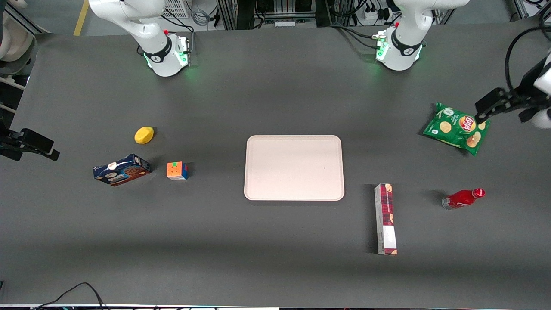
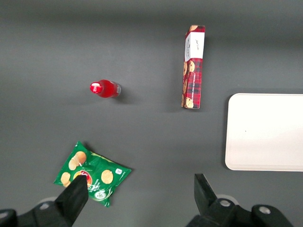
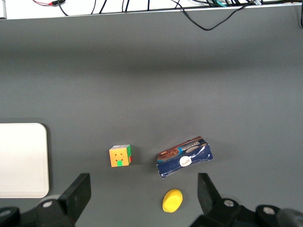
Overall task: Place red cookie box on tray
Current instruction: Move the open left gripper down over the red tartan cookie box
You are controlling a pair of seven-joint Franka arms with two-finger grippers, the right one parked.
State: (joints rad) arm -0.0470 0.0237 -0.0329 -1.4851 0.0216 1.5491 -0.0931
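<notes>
Six loose items on the dark table (image 1: pixel 275 249), tray (image 1: pixel 294 168) at centre as landmark. Toward the parked arm's end from the tray: blue cookie box (image 1: pixel 122 170) lying flat, its print too small to read; yellow oval object (image 1: pixel 143 134) farther from the front camera than that box; colour cube (image 1: pixel 177 171) between blue box and tray, apart from both. Tray is pale beige-pink, nothing on it. Red cookie box (image 1: pixel 385 219) lies flat on the table just off the tray's near corner toward the working arm's end, not touching it, long axis running toward the front camera; dark red plaid, white label patch with small unreadable writing, cookie pictures at the ends. Red bottle (image 1: pixel 463 199) standing upright, further toward the working arm's end, well apart from the tray. Green chip bag (image 1: pixel 457 128) reads "Lay's" on the red-yellow logo. Gripper (image 1: pixel 486 113) hovers above the chip bag's edge, well apart from the tray; fingers (image 2: pixel 75 196) spread wide, holding nothing, touching nothing.
</notes>
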